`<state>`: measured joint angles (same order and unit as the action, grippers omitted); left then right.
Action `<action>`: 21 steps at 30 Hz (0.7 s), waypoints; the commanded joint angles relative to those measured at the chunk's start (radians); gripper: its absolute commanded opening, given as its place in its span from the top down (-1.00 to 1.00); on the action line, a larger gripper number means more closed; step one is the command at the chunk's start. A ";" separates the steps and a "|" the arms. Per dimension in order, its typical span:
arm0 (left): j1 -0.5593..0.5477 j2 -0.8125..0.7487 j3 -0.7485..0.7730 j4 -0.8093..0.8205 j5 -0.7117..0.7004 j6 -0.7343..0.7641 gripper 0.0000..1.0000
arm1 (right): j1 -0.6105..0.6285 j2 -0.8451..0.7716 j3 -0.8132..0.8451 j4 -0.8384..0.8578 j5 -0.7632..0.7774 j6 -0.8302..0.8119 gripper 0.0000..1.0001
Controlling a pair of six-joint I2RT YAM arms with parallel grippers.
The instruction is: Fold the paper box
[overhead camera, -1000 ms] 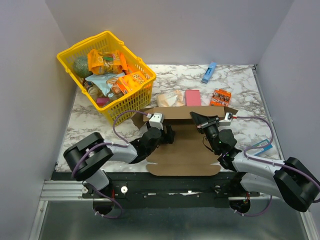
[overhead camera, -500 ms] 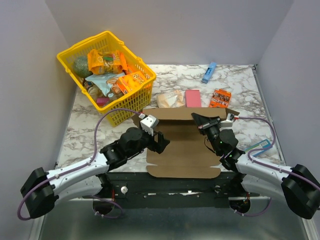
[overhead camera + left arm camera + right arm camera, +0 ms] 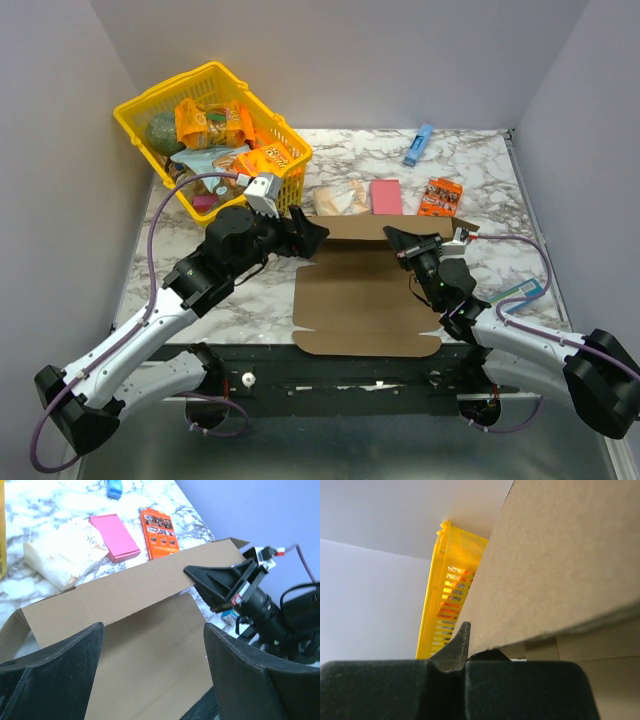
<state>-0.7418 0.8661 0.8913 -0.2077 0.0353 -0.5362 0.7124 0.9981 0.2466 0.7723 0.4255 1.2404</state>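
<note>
— Changed anything?
— Lifted the left gripper (image 3: 308, 230) off the paper box (image 3: 365, 300), out to its far-left corner; spread wide, gripping nothing. Kept the right gripper (image 3: 395, 240) pinched shut on the raised far flap (image 3: 350, 227).
— Meant what?
— Left that flap standing on one grip, the rest lying flat at the near table (image 3: 200, 290) edge.
— Room?
— Crowded leftward by the yellow basket (image 3: 160, 87); open above the cardboard's middle.

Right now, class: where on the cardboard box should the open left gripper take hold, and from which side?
Probably the raised back flap, at its free left end, coming from the left with one finger on each face. The flap stands up as a thin wall, and the right gripper pinches its right part.
</note>
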 commanded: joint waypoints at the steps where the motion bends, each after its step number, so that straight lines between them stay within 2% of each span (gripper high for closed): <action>1: 0.033 0.044 0.047 -0.090 -0.112 -0.156 -0.77 | 0.005 0.002 0.000 -0.091 0.024 -0.065 0.99; 8: 0.122 0.073 0.012 -0.133 -0.150 -0.177 -0.80 | 0.005 0.001 0.010 -0.099 0.013 -0.068 0.99; 11: 0.177 0.076 -0.048 -0.061 -0.076 -0.189 -0.80 | 0.005 0.007 0.011 -0.099 0.013 -0.068 0.99; 14: 0.186 0.090 -0.078 0.008 -0.052 -0.196 -0.72 | 0.005 0.011 0.013 -0.099 0.007 -0.065 0.99; 16: 0.186 0.099 -0.095 0.063 -0.045 -0.188 -0.56 | 0.005 0.013 0.014 -0.099 0.006 -0.067 0.99; 21: 0.186 0.122 -0.074 0.076 -0.064 -0.157 -0.53 | 0.005 0.017 0.017 -0.100 0.002 -0.071 0.99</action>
<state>-0.5575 0.9821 0.7959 -0.2005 -0.0330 -0.7170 0.7124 0.9997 0.2558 0.7612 0.4255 1.2392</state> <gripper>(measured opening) 0.770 0.014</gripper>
